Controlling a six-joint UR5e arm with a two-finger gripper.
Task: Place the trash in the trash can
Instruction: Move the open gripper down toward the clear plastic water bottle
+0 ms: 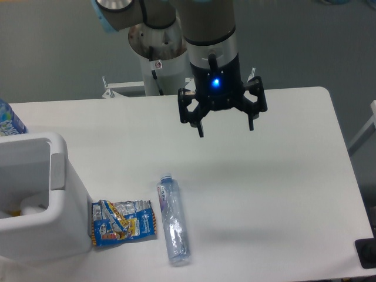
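Note:
A slim clear water bottle (173,220) with a blue cap lies on its side on the white table, cap pointing toward me. Just left of it a flat blue-and-yellow foil snack packet (123,221) lies against the trash can. The trash can (36,200) is a large white boxy bin at the left edge, with a grey patch (57,170) on its rim. My gripper (225,128) hangs open above the table's middle, up and to the right of the bottle, holding nothing.
Another bottle with a blue label (9,119) peeks in at the far left behind the bin. The robot's base (158,50) stands behind the table's far edge. A dark object (367,252) sits at the table's right front corner.

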